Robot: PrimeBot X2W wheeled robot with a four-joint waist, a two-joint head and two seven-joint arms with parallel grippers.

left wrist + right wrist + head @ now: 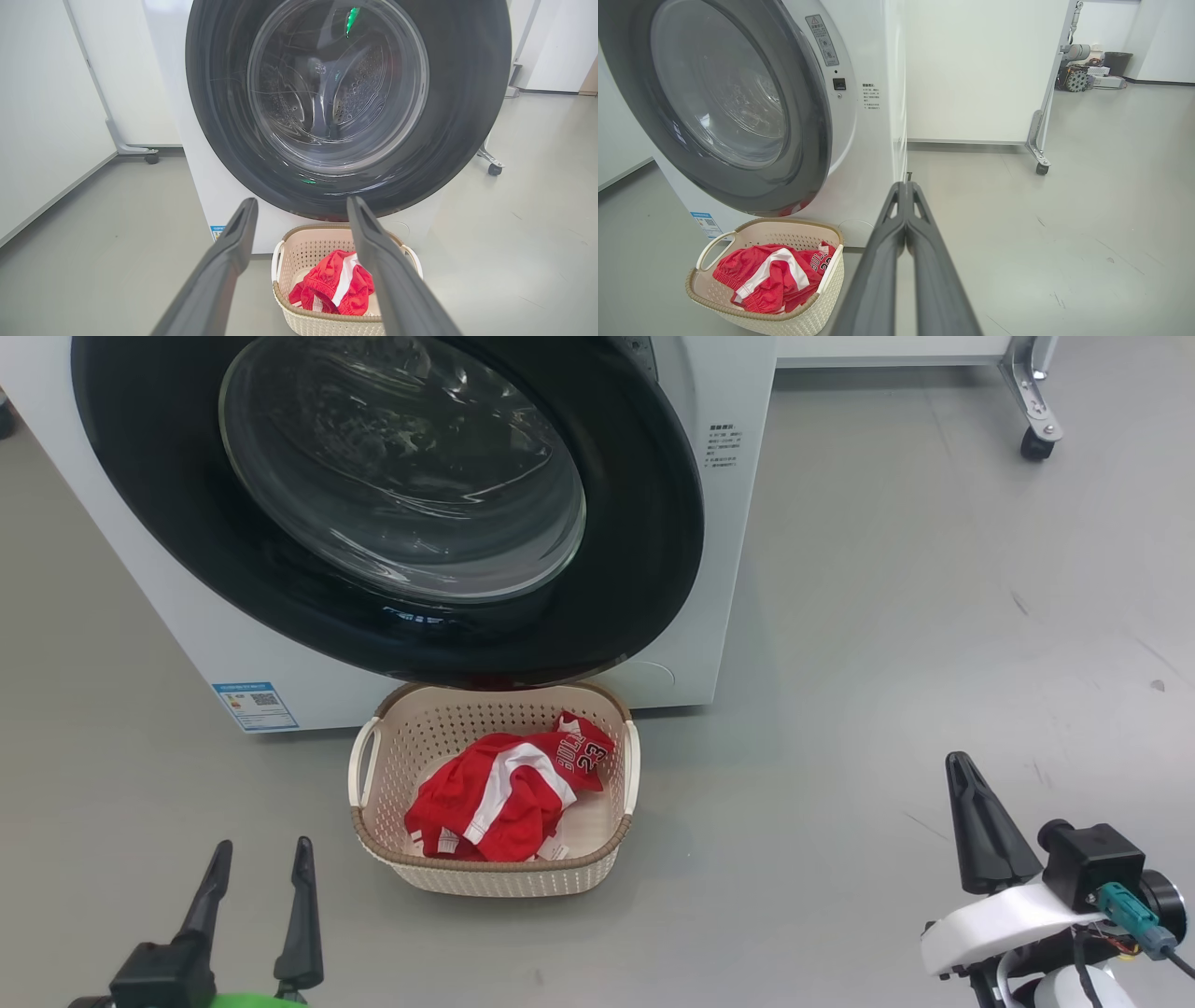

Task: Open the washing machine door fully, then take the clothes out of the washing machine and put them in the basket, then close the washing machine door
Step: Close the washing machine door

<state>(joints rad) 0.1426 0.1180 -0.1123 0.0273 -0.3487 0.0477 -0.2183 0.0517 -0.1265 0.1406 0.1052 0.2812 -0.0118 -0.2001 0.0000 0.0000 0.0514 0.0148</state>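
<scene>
Both idle: left end effector (262, 845) released at eight o'clock, right end effector (962, 775) clenched empty at four. Red jerseys (495, 793) lie in the cream perforated basket (504, 882); press squarely on the round black door (635, 523) to latch.

The left gripper (263, 847) has two slim black fingers (301, 915), flat-sided and tapering to narrow tips. They are set in a boxy black base (163, 975) above a bright green band (245, 1001). Seen close, they are matte dark grey with a shallow groove down the inner face. The right gripper (958, 763) is the same black, a broad wedge from the side, mounted on a glossy white shell (1008, 915). Beside it sits a black box camera (1092, 863) with a teal plug (1125, 907) and a thin dark cable (1178, 963). Red and orange wires (1111, 945) show under the shell
</scene>
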